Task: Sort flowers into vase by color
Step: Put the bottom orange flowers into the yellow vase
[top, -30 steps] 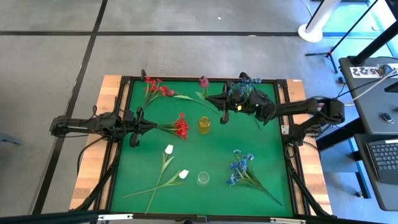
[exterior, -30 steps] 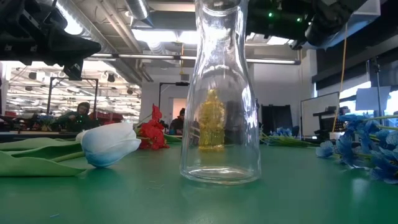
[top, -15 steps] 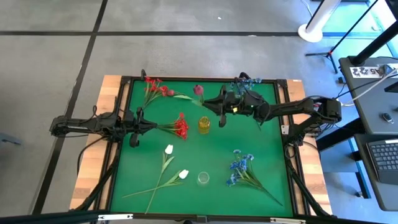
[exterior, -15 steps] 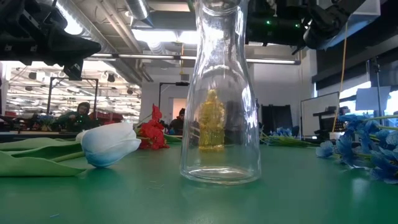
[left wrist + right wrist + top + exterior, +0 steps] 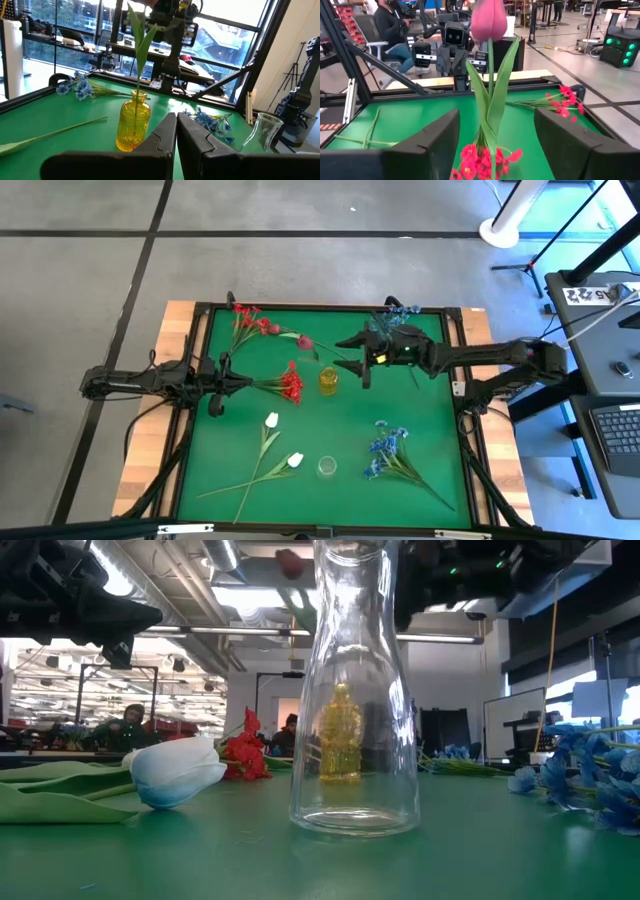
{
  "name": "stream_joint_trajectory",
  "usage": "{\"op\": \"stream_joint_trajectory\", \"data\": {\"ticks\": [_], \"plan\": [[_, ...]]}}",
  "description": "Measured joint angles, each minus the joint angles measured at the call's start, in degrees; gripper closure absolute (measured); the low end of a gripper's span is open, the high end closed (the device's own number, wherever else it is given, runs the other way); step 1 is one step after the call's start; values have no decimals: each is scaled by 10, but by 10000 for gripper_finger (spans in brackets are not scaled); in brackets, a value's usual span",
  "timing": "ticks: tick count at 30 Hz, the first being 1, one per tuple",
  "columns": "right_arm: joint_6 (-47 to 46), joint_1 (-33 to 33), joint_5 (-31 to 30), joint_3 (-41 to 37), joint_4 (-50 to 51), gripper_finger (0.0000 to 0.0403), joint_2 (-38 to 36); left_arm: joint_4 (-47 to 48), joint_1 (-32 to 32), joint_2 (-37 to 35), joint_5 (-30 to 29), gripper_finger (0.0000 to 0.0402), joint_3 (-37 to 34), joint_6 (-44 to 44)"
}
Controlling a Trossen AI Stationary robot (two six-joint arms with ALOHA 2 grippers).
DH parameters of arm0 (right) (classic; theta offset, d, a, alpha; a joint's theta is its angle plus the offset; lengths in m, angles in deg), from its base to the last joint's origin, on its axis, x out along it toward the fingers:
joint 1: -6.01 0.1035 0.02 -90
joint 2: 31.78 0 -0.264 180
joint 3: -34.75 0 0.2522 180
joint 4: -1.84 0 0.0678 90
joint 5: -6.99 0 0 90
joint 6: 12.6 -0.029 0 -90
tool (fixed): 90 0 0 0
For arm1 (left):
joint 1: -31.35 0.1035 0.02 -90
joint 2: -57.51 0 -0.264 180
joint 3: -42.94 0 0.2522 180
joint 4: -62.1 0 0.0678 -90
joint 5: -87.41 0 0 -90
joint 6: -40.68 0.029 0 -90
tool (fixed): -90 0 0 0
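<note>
Green felt is covering the table (image 5: 340, 430) as the right gripper (image 5: 362, 366) is hanging just beside and above a small yellow vase (image 5: 328, 380) near the middle, with the pink bud flower (image 5: 304, 342) standing free between its parted fingers (image 5: 427, 145); the left wrist view is showing that flower's stem (image 5: 136, 60) reaching down into the yellow vase's neck (image 5: 133, 120), while in the right wrist view the bud (image 5: 488, 20) and its two long leaves are rising upright with neither finger touching them. Across the table, the left gripper (image 5: 222, 380) is waiting at the left side with its fingers (image 5: 165, 137) pressed together on nothing, its tip just beside a red spray (image 5: 291, 383) lying flat. A second red spray (image 5: 250, 321) is lying near the far edge, a blue spray (image 5: 395, 315) is lying at the far right under the right arm, and another blue spray (image 5: 385, 450) is lying well apart toward the near right. Two white tulips (image 5: 280, 442) are lying on the near left, and a clear glass vase (image 5: 326, 468) is standing upright between them and the nearer blue spray, filling the foreground of the low view (image 5: 355, 690).
</note>
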Motion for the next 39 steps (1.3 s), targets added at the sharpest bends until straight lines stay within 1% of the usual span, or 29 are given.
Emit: {"op": "stream_joint_trajectory", "data": {"ticks": [5,10,11,15,18,21,23,25,26,27,28,31,33,35,39], "plan": [[3,0,-25,0,99,144,-88,0,0,0,0,392,0,0],[3,0,-31,0,172,143,-142,0,0,0,0,392,0,0],[3,0,-28,0,180,143,-148,0,0,0,0,392,0,0],[1,15,21,0,206,143,-174,0,0,0,-2,392,0,0],[2,40,20,0,234,143,-197,-9,0,0,-2,392,0,-40],[7,61,-7,0,265,143,-219,-52,0,0,-14,392,0,-74],[13,72,-29,0,281,143,-233,-117,0,1,-17,392,0,-77],[15,83,-49,0,295,143,-245,-195,0,9,28,392,1,-53],[15,87,-58,0,301,143,-251,-218,0,15,49,392,2,-38],[15,91,-65,0,307,143,-257,-222,0,24,53,392,6,-24],[15,96,-72,0,309,143,-262,-210,0,36,39,392,14,-13],[17,111,-88,0,310,143,-278,-147,1,91,-36,385,44,0],[20,118,-99,0,314,143,-290,-116,1,142,-69,378,66,0],[25,121,-113,0,331,143,-304,-104,1,198,-80,372,84,-7],[28,120,-163,0,371,143,-316,-87,1,300,-81,361,119,-32]]}}
